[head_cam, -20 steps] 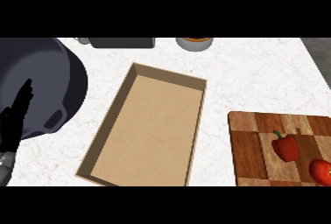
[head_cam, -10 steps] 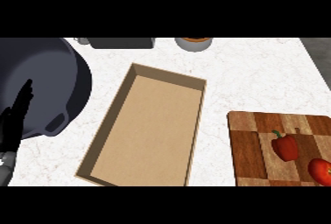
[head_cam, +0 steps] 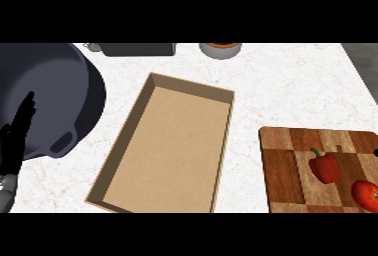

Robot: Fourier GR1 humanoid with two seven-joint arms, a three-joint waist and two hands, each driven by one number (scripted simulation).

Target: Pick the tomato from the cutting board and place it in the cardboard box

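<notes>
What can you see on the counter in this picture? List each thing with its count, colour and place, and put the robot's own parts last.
box: one, brown cardboard, open, nothing inside, middle of the counter.
board: one, brown wood, lower right, cut off by the view's edge.
pepper: one, red with a green stem, on the board.
tomato: one, red, on the board's lower right, partly out of view.
pan: one, dark grey, large and round, far left.
cup: one, grey with an orange inside, top edge.
dark object: one, dark grey, top edge, too cut off to name.
left hand: one, black, fingers straight, resting at the left edge.
</notes>
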